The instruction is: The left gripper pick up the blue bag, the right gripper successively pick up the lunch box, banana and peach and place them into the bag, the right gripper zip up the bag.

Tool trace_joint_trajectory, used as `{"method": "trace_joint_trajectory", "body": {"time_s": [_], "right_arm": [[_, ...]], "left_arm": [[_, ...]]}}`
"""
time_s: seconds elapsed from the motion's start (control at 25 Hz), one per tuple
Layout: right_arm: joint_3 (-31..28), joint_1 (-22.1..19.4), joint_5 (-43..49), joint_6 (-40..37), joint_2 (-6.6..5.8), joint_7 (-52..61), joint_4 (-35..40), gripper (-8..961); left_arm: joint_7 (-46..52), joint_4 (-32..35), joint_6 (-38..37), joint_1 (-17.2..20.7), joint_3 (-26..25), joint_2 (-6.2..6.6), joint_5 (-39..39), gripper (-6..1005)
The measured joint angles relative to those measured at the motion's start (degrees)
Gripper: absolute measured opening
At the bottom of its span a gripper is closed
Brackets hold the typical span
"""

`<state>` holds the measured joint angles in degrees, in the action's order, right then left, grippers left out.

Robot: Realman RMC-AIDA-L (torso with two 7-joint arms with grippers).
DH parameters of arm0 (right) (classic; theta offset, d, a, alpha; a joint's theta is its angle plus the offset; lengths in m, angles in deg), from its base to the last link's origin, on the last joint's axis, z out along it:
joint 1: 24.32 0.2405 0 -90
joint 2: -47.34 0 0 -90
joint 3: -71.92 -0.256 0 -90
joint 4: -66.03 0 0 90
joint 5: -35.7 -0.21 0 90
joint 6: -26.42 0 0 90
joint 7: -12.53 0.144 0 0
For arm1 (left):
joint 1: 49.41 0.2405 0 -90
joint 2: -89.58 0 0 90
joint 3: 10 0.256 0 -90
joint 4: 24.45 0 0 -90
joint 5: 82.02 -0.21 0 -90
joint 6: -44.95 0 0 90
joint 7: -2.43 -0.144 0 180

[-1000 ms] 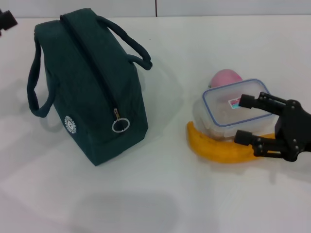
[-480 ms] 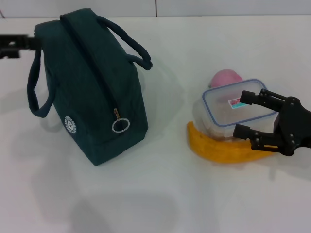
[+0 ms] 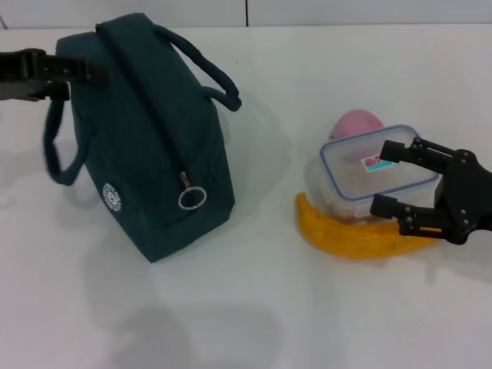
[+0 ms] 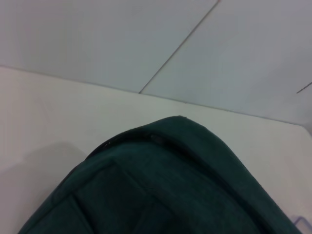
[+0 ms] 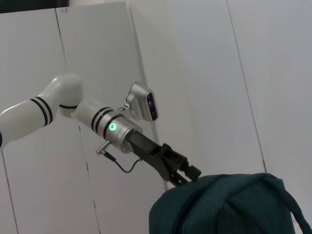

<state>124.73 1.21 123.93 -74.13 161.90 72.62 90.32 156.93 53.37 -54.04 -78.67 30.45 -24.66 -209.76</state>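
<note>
White bench: we set the left gripper, finger state unclear, at the blue bag near the far-left corner, while the right gripper spreads open around the lunch box.

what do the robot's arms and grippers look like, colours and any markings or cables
The left gripper is a black two-fingered claw on a silver cuff with a glowing green light. Behind it the arm is white with black bands; a thin dark cable loops under the wrist, and a grey camera module sits above. The right gripper is a black claw with jointed, bolted fingers.
</note>
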Motion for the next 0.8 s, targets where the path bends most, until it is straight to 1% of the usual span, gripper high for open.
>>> {"method": "trace_joint_trajectory", "body": {"time_s": [0.24,0.32,0.48,0.64,0.8], "right_arm": [[0.0,-0.01,0.0,0.08,0.01,0.03,-0.03,857],[0.0,0.05,0.0,0.09,0.03,0.03,-0.02,857],[-0.03,0.21,0.0,0.04,0.05,0.16,0.01,857],[-0.12,0.23,-0.09,0.0,0.03,0.23,0.04,857],[-0.23,0.35,-0.51,-0.03,-0.07,0.3,0.06,857]], "left_arm": [[-0.8,-0.35,0.44,-0.28,-0.17,-0.34,0.05,791],[-1.62,-0.44,1.48,-0.05,-0.93,-0.81,0.26,788],[-5.33,-0.34,3.15,1.36,-1.99,-2.16,2.65,781],[-7.67,-0.09,3.02,1.89,-0.83,-2.26,2.47,775],[-7.26,-0.91,2.93,1.33,0.32,-2.22,-0.01,622]]}}
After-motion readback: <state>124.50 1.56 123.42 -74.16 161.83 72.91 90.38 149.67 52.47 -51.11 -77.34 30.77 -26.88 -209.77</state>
